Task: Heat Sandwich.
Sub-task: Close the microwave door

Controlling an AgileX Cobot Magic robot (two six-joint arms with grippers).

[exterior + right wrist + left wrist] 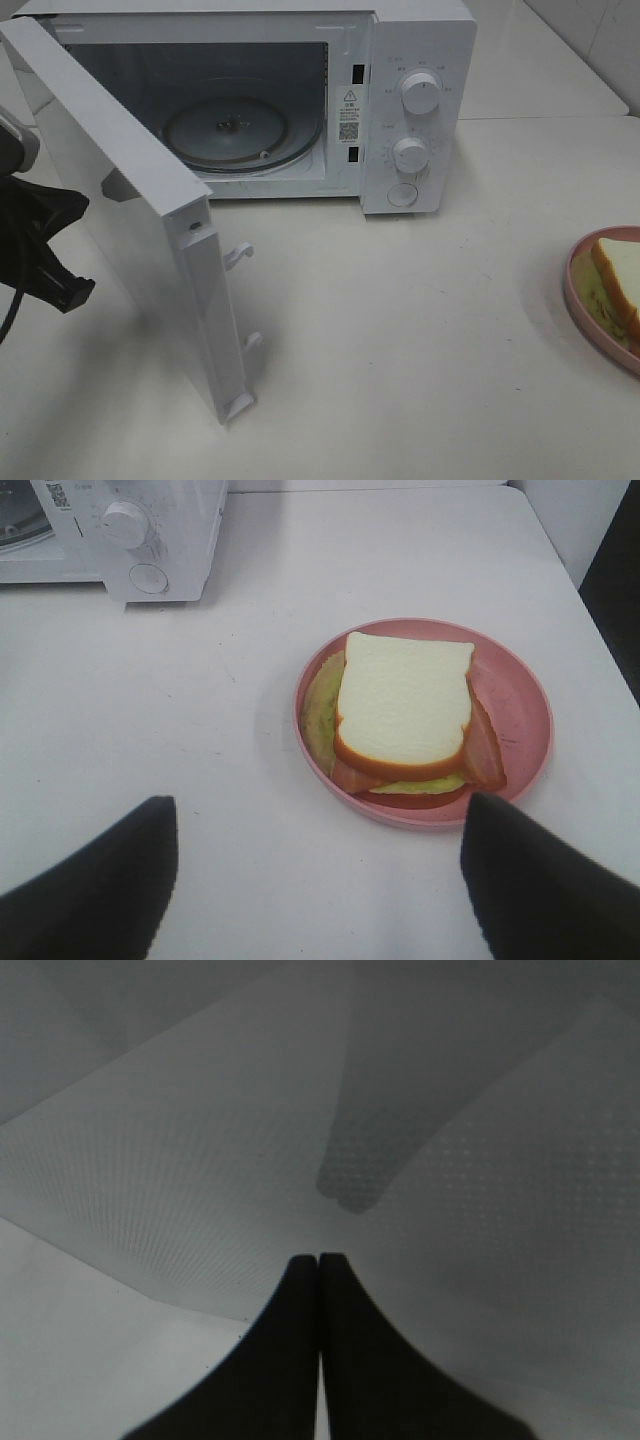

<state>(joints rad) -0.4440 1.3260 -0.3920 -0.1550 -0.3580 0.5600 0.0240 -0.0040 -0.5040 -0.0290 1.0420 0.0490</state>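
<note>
Hovering low over the table (150, 710), the right gripper (320, 880) had its two dark fingers spread as wide as they would go, with nothing between them. Just beyond them sat the sandwich (405, 705), white bread on top with lettuce and reddish filling poking out at the sides, resting on a pink plate (520, 705) near the table's right edge. To my eye the sensible move was to take the plate by its rim rather than squeeze the soft bread, keeping it level on the way over.

Further off, the microwave (415, 110) stood with its door (140, 230) swung wide open and the glass turntable (240, 130) bare inside. The left gripper (319, 1260) was pressed shut, holding nothing, right up against what looked like the door's dotted window, though that close view was too dim to be sure. If it was bracing the door, holding it there would leave a clear path in.
</note>
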